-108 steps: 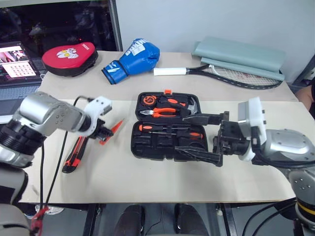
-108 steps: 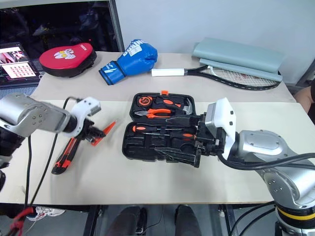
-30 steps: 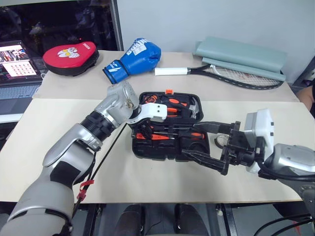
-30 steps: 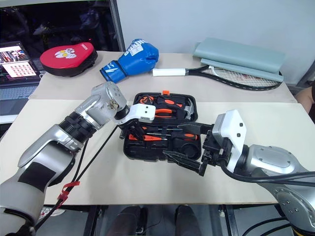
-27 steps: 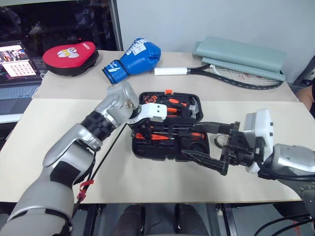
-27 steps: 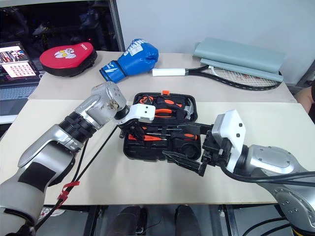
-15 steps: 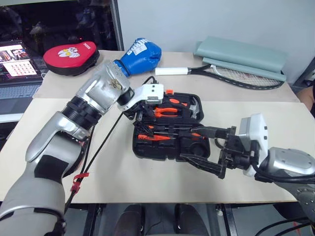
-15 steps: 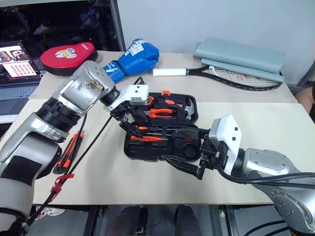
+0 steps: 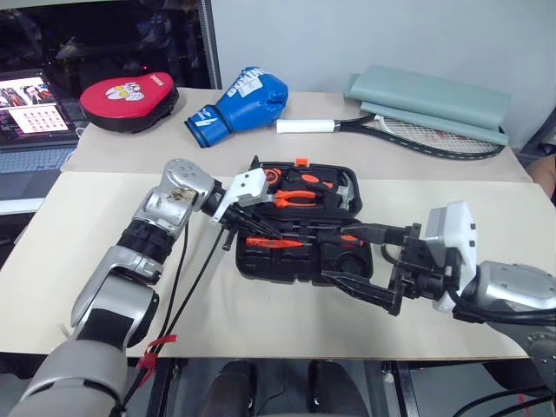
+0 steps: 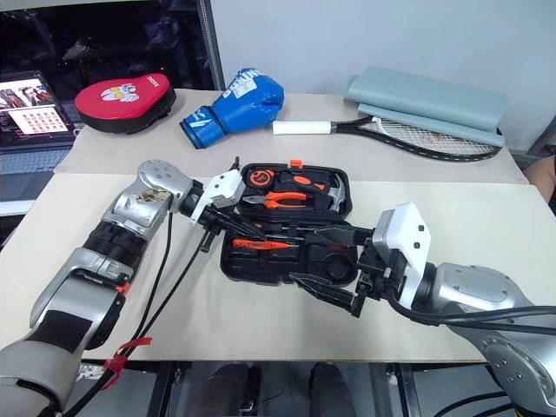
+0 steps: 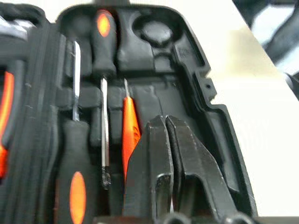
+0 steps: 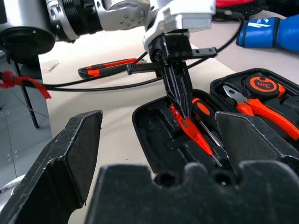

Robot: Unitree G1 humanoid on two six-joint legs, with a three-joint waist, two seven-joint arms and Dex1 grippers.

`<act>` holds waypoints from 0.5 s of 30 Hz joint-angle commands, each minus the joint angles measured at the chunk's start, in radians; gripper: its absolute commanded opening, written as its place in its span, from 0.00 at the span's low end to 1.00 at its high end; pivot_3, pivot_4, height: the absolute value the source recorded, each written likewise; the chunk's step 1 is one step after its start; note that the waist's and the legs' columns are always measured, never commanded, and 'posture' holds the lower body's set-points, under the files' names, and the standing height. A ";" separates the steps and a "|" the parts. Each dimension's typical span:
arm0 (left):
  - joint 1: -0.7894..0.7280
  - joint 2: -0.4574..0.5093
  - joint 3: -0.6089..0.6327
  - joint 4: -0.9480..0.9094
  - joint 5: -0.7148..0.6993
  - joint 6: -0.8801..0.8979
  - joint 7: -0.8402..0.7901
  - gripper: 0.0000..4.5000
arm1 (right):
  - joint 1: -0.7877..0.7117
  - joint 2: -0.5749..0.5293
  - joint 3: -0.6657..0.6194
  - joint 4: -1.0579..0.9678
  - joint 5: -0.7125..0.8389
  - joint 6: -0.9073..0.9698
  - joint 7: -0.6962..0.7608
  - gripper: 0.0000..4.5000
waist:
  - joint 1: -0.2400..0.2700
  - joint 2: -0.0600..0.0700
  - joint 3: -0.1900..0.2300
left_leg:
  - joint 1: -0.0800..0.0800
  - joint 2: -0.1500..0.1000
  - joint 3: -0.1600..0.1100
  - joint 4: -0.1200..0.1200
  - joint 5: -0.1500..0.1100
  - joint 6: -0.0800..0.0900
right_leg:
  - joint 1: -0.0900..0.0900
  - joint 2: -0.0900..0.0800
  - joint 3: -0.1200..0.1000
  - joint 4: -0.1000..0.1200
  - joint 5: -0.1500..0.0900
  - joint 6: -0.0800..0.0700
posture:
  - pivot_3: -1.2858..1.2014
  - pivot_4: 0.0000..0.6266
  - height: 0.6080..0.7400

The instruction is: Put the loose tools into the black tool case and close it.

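**Tester pen dropped in its slot, left fingers now clenched empty**

Head views: the left gripper [image 10: 233,228] hovers at the near-left corner of the black tool case [image 9: 300,228], which lies open. A second ago its fingers were over the lower tray; now they are clenched with nothing between them. The right gripper [image 9: 365,261] waits released at the case's right edge.

Left wrist view: the tester pen [image 11: 130,128] lies in its slot just past the closed fingertips, beside two screwdrivers [image 11: 74,154].

Right wrist view: the utility knife [image 12: 110,67] lies on the table beyond the left fingers, outside the case. That likely comes later, then closing.
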 commanded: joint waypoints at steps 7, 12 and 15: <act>0.069 -0.039 0.057 0.044 0.025 -0.124 0.070 0.01 | 0.009 -0.016 -0.041 -0.013 0.032 -0.006 -0.010 1.00 | 0.002 0.000 0.000 | 0.000 0.000 0.000 0.000 0.000 0.000 | 0.000 0.000 0.000 0.000 0.000 0.000 | 0.52 0.24 0.97; 0.067 -0.055 0.063 0.107 0.051 -0.174 0.090 0.01 | 0.008 -0.015 -0.038 -0.010 0.034 -0.006 -0.013 1.00 | 0.002 0.000 0.000 | 0.000 0.000 0.000 0.000 0.000 0.000 | 0.000 0.000 0.000 0.000 0.000 0.000 | 0.52 0.24 0.97; 0.061 -0.068 0.069 0.147 0.063 -0.205 0.101 0.01 | 0.008 -0.015 -0.037 -0.010 0.034 -0.006 -0.014 1.00 | 0.002 0.000 0.000 | 0.000 0.000 0.000 0.001 0.000 0.000 | 0.000 0.000 0.000 0.000 0.000 0.000 | 0.52 0.24 0.97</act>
